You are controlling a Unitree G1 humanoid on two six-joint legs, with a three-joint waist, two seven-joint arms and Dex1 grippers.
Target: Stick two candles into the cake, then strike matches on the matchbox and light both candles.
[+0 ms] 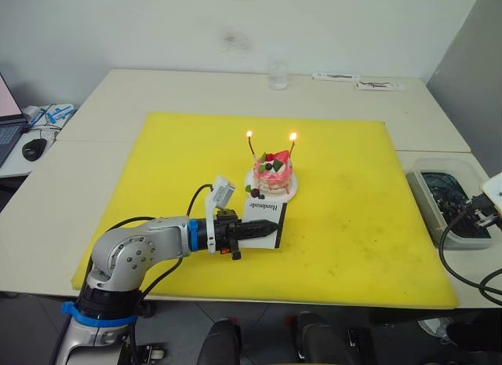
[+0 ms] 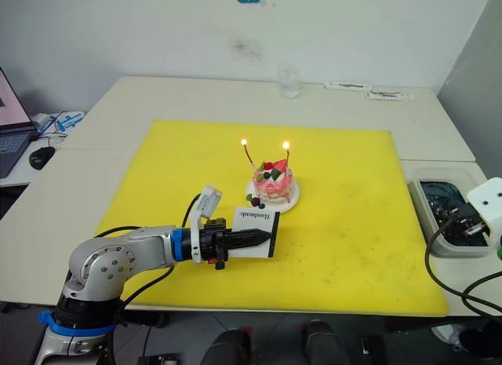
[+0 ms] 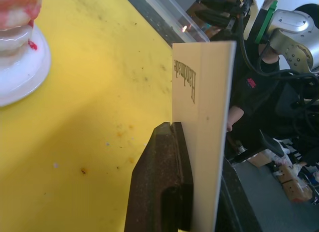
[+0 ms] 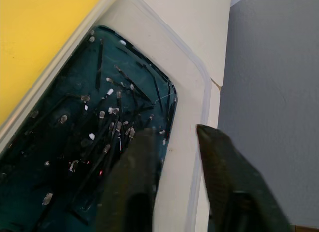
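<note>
A yellow mat [image 1: 157,184] covers the pale worktop [image 1: 118,90] below a white wall. Near the mat's front edge, the left gripper [image 1: 267,225] clamps the matchbox [image 1: 263,218], standing on edge, its long axis upright. Beyond it, at the mat's middle, the cake [image 1: 272,173] holds two upright, lit candles [image 1: 250,146]. At the right edge, the right gripper [image 4: 172,142] hangs parted over a tray [image 4: 199,92] of spent sticks.
</note>
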